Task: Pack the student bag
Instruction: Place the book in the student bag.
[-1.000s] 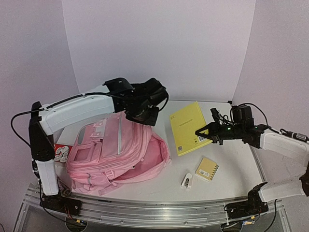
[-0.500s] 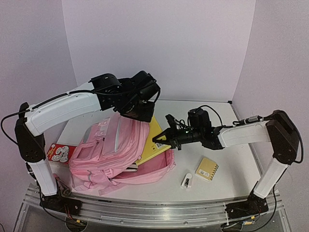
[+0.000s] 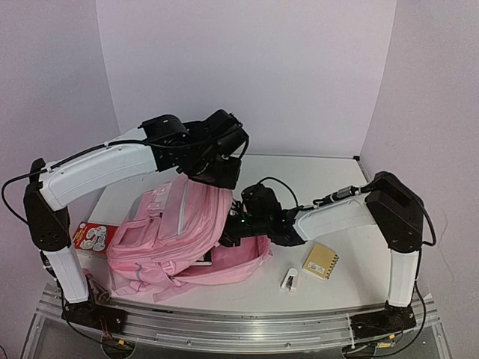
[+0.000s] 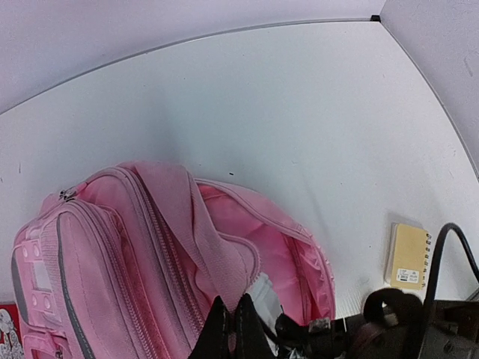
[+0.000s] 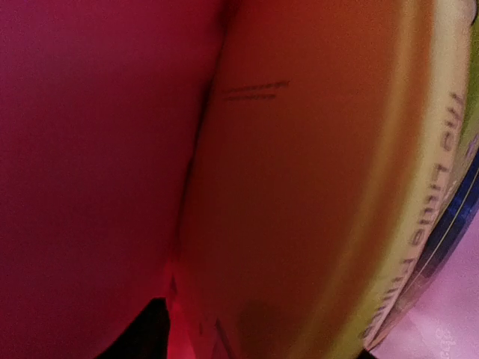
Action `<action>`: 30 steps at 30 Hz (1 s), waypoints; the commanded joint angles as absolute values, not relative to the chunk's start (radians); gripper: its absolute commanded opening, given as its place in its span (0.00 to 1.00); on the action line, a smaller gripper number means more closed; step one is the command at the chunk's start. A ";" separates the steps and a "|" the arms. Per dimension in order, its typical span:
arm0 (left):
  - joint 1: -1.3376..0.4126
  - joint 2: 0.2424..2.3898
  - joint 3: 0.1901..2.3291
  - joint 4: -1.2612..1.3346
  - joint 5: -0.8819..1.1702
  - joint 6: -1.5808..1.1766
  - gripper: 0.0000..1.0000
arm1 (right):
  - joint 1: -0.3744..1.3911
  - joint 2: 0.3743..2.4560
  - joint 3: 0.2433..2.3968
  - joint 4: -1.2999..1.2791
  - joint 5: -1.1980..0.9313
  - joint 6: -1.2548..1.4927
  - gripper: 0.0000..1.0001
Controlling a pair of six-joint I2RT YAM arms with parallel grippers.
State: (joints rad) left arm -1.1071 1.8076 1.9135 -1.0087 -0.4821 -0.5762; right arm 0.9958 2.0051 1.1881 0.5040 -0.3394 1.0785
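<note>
A white table [image 3: 314, 168] sits in a corner. Plain pale lilac walls [image 3: 247, 67] enclose it, softly and evenly lit.

1. Type of place: robotics lab test cell, a purpose-built manipulation station rather than a lived-in room.
2. Enclosure: plain pale lilac walls [image 3: 247, 75], bare and matte, closing the back and both sides like a booth.
3. Work surface: one white counter [image 3: 329, 176], smooth and unmarked, fitted wall to wall.
4. Mounting: aluminium rail [image 3: 224, 318] along the near edge, carrying both arm bases.
5. Equipment: left arm [image 3: 97, 168] and right arm [image 3: 337, 213], white links with black joints, exposed black cables [image 3: 273, 180].
6. Props: pink student bag [image 3: 165, 232] and small spiral notepad [image 3: 320, 261], lying on the counter.
</note>
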 commanded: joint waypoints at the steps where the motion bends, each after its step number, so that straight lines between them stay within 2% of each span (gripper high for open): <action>1: -1.115 1.760 1.914 -0.839 -0.503 -0.572 0.00 | 1.018 1.882 1.153 0.414 -0.195 0.923 0.61; 12: -1.115 1.753 1.893 -0.819 -0.486 -0.554 0.00 | 1.017 1.582 0.920 0.213 0.000 0.688 0.67; 13: -1.115 1.753 1.889 -0.820 -0.482 -0.554 0.03 | 1.018 1.551 0.887 0.184 0.040 0.665 0.69; 14: -1.115 1.753 1.884 -0.820 -0.474 -0.552 0.13 | 1.018 1.521 0.854 0.159 0.082 0.630 0.70; 15: -1.115 1.753 1.879 -0.822 -0.464 -0.553 0.33 | 1.019 1.489 0.823 0.130 0.120 0.594 0.71; 17: -1.115 1.748 1.863 -0.830 -0.446 -0.566 0.81 | 1.019 1.407 0.750 0.082 0.201 0.543 0.75; 18: -1.114 1.738 1.843 -0.841 -0.444 -0.580 0.92 | 1.018 1.372 0.726 0.063 0.225 0.511 0.77; 20: -1.115 1.714 1.800 -0.884 -0.470 -0.637 1.00 | 1.019 1.286 0.669 0.024 0.296 0.479 0.84; 24: -1.115 1.635 1.701 -1.024 -0.538 -0.830 1.00 | 1.018 1.160 0.598 -0.069 0.307 0.406 0.89; 30: -1.101 1.438 1.419 -1.205 -0.567 -1.128 1.00 | 1.029 1.189 0.634 -0.119 -0.132 0.288 0.85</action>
